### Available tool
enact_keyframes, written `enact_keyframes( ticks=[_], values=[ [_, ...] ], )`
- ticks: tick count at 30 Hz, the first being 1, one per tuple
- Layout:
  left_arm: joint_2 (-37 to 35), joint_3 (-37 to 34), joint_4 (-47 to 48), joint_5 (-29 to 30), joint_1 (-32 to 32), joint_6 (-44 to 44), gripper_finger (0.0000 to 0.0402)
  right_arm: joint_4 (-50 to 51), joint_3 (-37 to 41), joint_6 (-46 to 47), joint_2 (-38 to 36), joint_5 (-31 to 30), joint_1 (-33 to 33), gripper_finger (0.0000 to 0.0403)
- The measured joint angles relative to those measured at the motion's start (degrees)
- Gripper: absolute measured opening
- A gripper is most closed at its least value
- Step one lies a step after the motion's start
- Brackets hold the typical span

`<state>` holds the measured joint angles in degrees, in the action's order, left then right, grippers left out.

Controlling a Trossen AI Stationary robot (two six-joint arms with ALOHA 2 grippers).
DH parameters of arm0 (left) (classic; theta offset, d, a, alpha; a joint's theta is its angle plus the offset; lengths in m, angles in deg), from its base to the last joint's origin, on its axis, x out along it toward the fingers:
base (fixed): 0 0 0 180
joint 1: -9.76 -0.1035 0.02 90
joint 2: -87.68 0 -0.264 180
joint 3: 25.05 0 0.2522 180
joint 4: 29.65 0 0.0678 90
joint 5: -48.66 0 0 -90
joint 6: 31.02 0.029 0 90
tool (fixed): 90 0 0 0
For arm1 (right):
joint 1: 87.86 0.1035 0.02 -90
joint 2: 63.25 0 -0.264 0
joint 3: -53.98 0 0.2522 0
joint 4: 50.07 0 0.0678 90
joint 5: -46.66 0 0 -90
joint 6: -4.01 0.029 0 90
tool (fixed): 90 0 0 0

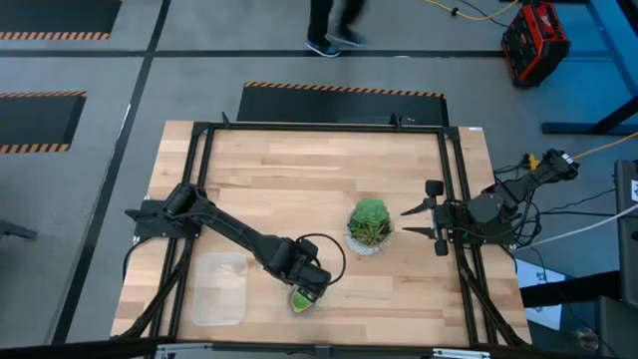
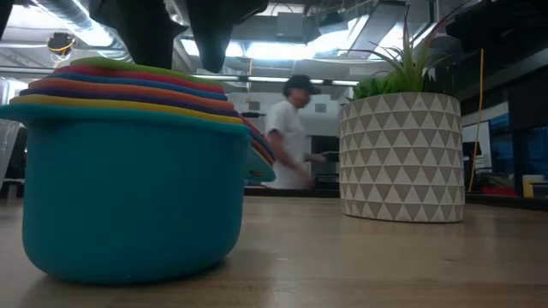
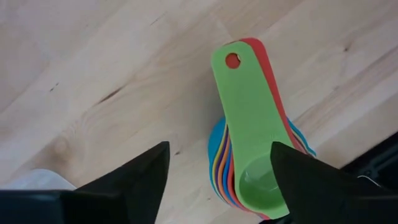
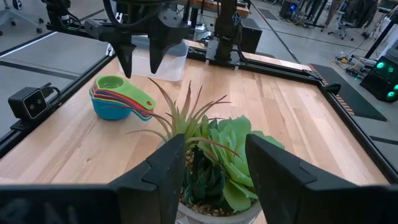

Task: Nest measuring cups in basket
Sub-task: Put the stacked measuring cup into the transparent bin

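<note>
The measuring cups (image 1: 301, 300) sit nested in one stack on the wood near the table's near edge. The big blue cup is at the bottom (image 2: 128, 197) and the green one on top (image 3: 252, 124), with the handles fanned together (image 4: 140, 102). My left gripper (image 1: 305, 287) hangs open just above the stack (image 3: 219, 149), one finger on each side of the green handle, clear of it (image 4: 140, 59). The clear basket (image 1: 219, 289) lies on the table to the left of the cups. My right gripper (image 1: 405, 220) waits open at the right side, level, facing the plant.
A green plant in a white patterned pot (image 1: 370, 226) stands mid-table, right of the cups (image 2: 401, 154) and directly in front of my right gripper (image 4: 214, 146). A black frame rail (image 1: 459, 199) borders the table. A person (image 2: 291, 128) moves in the room beyond.
</note>
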<state>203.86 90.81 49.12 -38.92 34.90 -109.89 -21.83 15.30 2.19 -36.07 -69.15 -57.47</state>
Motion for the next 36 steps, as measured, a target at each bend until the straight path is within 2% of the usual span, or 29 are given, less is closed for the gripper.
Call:
enact_keyframes(
  ticks=[4, 9, 11, 20, 27, 36],
  values=[
    [0.0, 0.0, -0.02, 0.0, -0.01, 0.0, 0.0287, 0.01, 0.0, 0.0, 0.0, -0.01, 0.0, 0.0173],
    [-0.1, -0.01, -1.05, 1.04, -1.25, -0.07, 0.0286, 0.02, 0.0, 0.0, -0.02, 0.0, 0.0, 0.0173],
    [-0.85, -0.11, -1.67, 2.78, -1.76, 1.76, 0.0285, 0.04, 0.01, 0.02, -0.02, 0.0, 0.0, 0.0173],
    [-8.49, -0.02, -2.23, 2.58, -4.8, 12.18, 0.0284, 0.32, 0.0, 0.1, 0.34, 0.0, -0.02, 0.0173],
    [-17.17, -0.04, 5.43, 4.02, -6.97, 19.41, 0.0284, 0.14, 0.0, 0.24, 0.78, 0.0, 0.0, 0.0173],
    [-26.73, -0.04, 20.14, 10.25, -10.23, 19.48, 0.0284, 0.02, 0.0, 0.24, 0.84, 0.0, 0.0, 0.0173]
  ],
)
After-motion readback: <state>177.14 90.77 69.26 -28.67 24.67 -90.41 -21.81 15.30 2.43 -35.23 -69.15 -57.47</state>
